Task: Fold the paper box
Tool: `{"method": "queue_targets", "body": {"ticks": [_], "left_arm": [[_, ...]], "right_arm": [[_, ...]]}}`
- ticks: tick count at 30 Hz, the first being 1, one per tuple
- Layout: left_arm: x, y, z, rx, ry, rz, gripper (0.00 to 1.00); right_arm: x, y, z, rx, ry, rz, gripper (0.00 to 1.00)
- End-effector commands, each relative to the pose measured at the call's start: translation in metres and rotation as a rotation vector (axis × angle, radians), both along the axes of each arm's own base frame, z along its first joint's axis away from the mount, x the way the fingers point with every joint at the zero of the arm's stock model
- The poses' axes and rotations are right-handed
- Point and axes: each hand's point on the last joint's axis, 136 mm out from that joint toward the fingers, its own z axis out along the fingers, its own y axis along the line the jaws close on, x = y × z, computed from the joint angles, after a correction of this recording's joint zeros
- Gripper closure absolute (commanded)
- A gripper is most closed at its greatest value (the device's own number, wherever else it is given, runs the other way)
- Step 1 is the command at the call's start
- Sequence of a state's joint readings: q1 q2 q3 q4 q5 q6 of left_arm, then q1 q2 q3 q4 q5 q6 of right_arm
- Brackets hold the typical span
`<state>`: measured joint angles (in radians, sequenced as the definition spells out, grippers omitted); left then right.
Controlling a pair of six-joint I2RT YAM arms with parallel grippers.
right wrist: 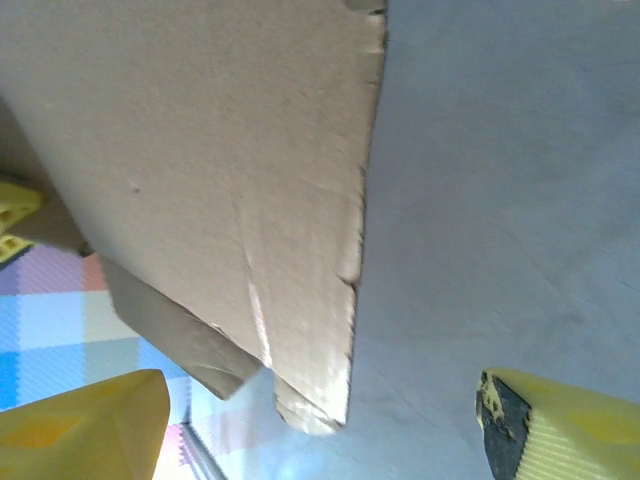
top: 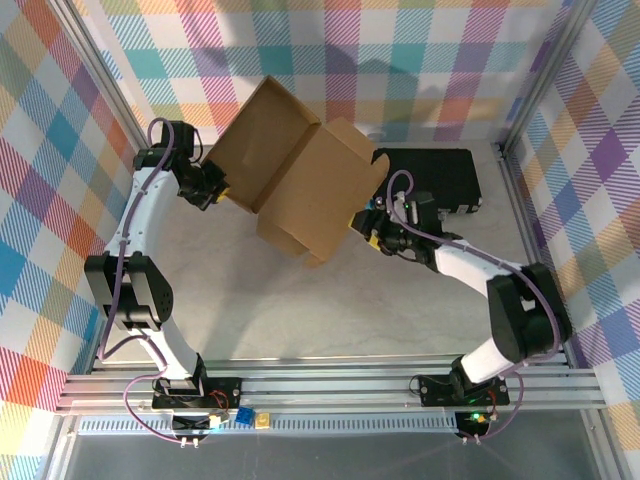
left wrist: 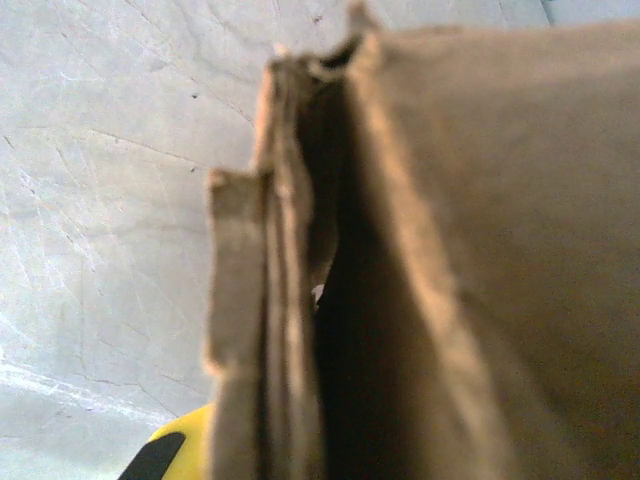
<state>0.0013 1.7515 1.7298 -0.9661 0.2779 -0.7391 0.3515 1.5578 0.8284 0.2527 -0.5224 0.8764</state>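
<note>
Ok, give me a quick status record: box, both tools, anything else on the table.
box: brown cardboard, partly folded, panels spread, tilted
left tool: shut on the box's left edge
right tool: open at the box's right edge; a corner of cardboard sits in the gap, no grip seen
case: black, flat on the table, far right, beyond the right tool
fold: not finished

no readable text, labels, brands or numbers, paper box (top: 300, 180) faces plain brown
</note>
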Motion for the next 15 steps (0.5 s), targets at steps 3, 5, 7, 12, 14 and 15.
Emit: {"method": "queue_targets", "body": {"ticks": [3, 5, 7, 12, 14, 15], "left_arm": [[0.004, 0.000, 0.006, -0.074, 0.001, 0.022, 1.00], [0.003, 0.001, 0.007, -0.078, 0.001, 0.022, 1.00], [0.002, 0.003, 0.007, -0.078, 0.000, 0.027, 1.00], [0.001, 0.006, 0.006, -0.087, 0.011, 0.030, 1.00], [0.000, 0.007, 0.005, -0.085, 0.014, 0.033, 1.00], [0.000, 0.007, 0.004, -0.085, 0.017, 0.035, 1.00]], "right_arm": [[0.020, 0.023, 0.049, 0.195, -0.181, 0.084, 0.20], [0.027, 0.030, 0.051, 0.231, -0.194, 0.108, 0.20], [0.033, 0.037, 0.047, 0.248, -0.183, 0.140, 0.23], [0.046, 0.046, 0.051, 0.271, -0.199, 0.157, 0.26], [0.048, 0.051, 0.055, 0.265, -0.204, 0.165, 0.29], [0.049, 0.053, 0.057, 0.253, -0.208, 0.165, 0.31]]}}
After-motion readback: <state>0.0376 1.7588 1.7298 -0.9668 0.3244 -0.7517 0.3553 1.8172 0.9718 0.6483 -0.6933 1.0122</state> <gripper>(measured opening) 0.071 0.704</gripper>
